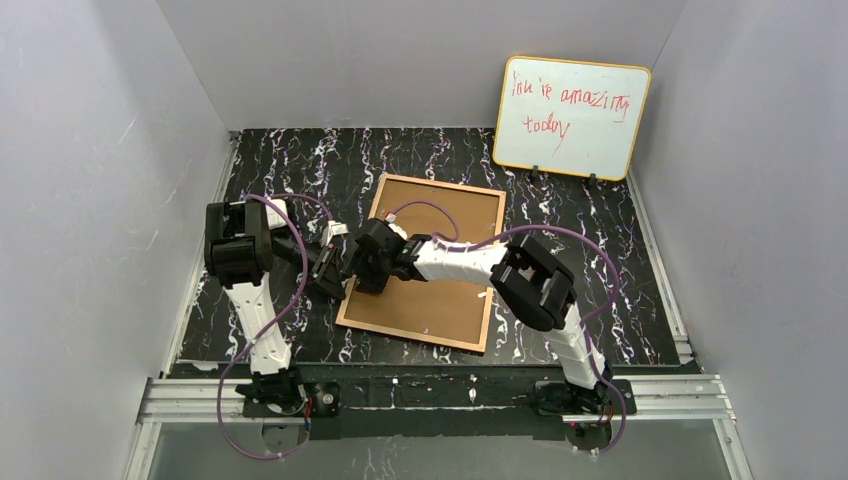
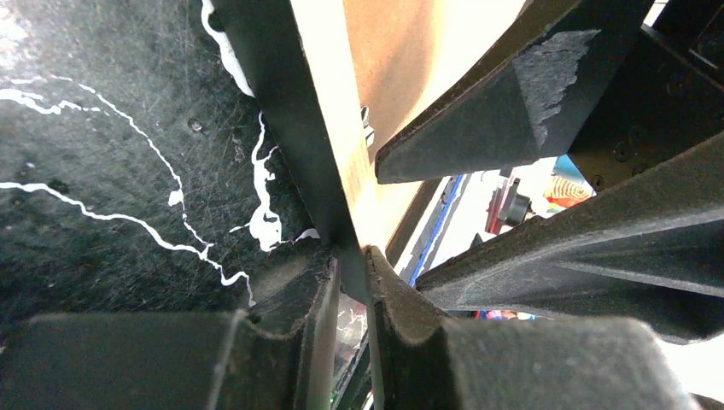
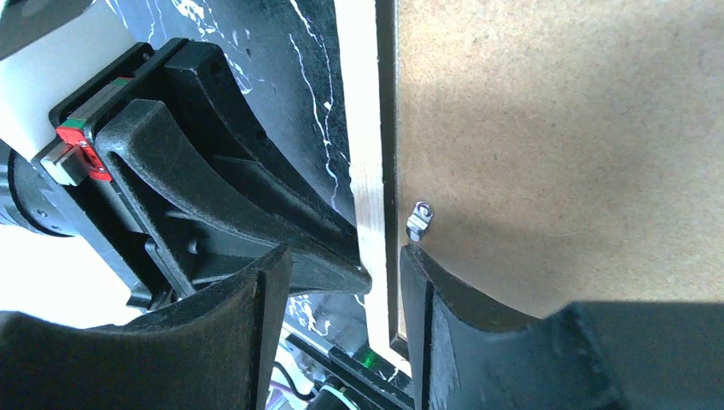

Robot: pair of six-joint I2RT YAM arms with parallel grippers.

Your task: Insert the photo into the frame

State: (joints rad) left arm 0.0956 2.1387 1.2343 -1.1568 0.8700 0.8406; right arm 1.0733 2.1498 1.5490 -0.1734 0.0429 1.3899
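While left pincer (image 2: 352, 265) grips, frame (image 3: 369, 128) (face-down)

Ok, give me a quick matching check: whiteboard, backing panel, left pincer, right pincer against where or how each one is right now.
1 whiteboard
2 backing panel
3 left pincer
4 right pincer

A open astride the frame rail
B propped at the far wall
C shut on the frame rail
D lying in the frame

Pairs: 1-B, 2-D, 3-C, 4-A
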